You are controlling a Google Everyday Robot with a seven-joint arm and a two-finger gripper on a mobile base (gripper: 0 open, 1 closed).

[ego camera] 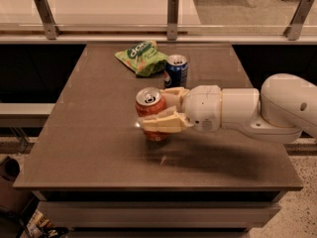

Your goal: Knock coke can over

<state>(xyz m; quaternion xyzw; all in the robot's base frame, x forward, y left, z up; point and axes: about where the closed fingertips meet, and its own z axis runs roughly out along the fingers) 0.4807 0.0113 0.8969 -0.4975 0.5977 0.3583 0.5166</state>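
The gripper [155, 111] extends from the right over the middle of the table [89, 133], with its two fingers closed against the coke can [148, 109], one across the front and one behind. The coke can stands upright. A blue can [176, 70] and a green snack bag [142, 57] lie further back, apart from it

The brown tabletop [89, 133] is being viewed closely from above its near edge. The cream gripper [152, 109], clamped on the orange-red aluminium can [147, 99], is being framed centrally.
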